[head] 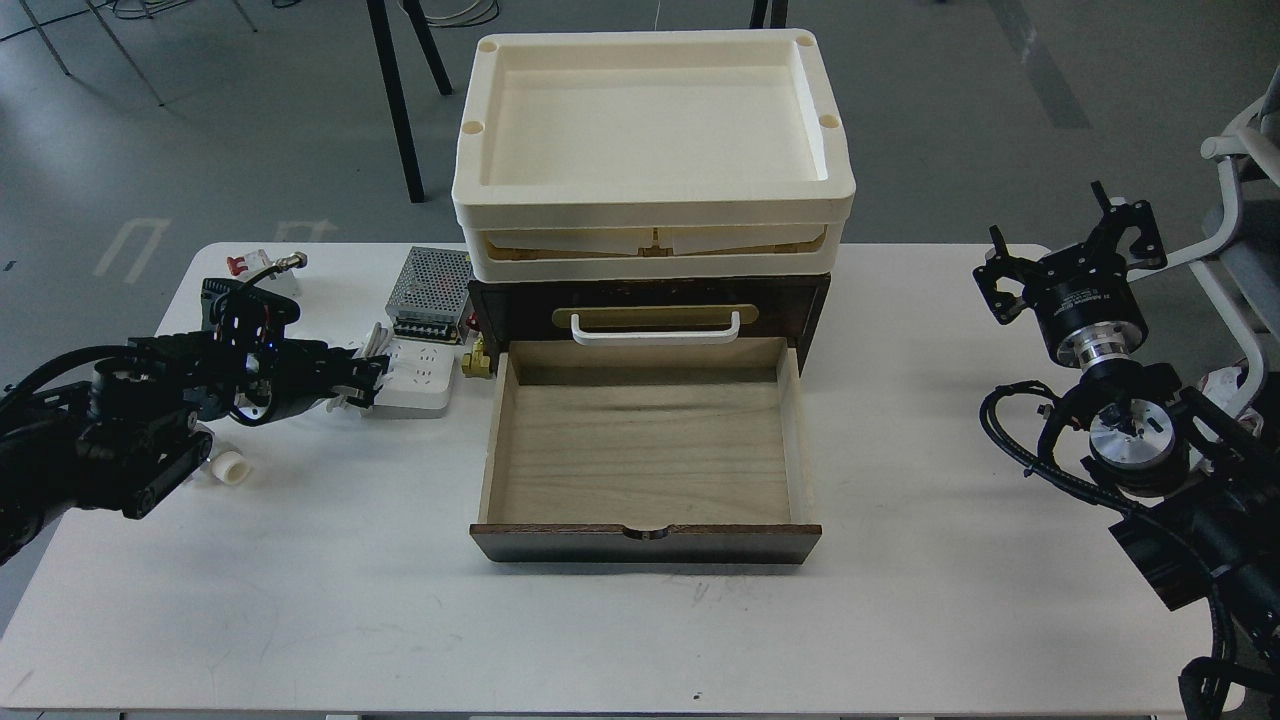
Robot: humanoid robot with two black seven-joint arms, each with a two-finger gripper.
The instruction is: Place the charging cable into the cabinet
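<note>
The charging cable, a flat white power strip (418, 378) with a white cord looped round its left part, lies on the white table (300, 600) just left of the cabinet. My left gripper (362, 378) sits low at the strip's left end, its dark fingers against the looped cord; I cannot make out whether they are closed on it. The cabinet (650, 310) is a dark brown box with a brass plate and white handle (655, 328). Its light-wood-lined drawer (645, 450) is pulled out and holds nothing. My right gripper (1072, 238) is open and empty, raised at the far right.
Cream plastic trays (650, 130) are stacked on the cabinet. A perforated metal power-supply box (430, 290) stands behind the strip. A small white breaker with a red switch (248, 264) is at the back left. A small white fitting (230, 470) lies by my left arm.
</note>
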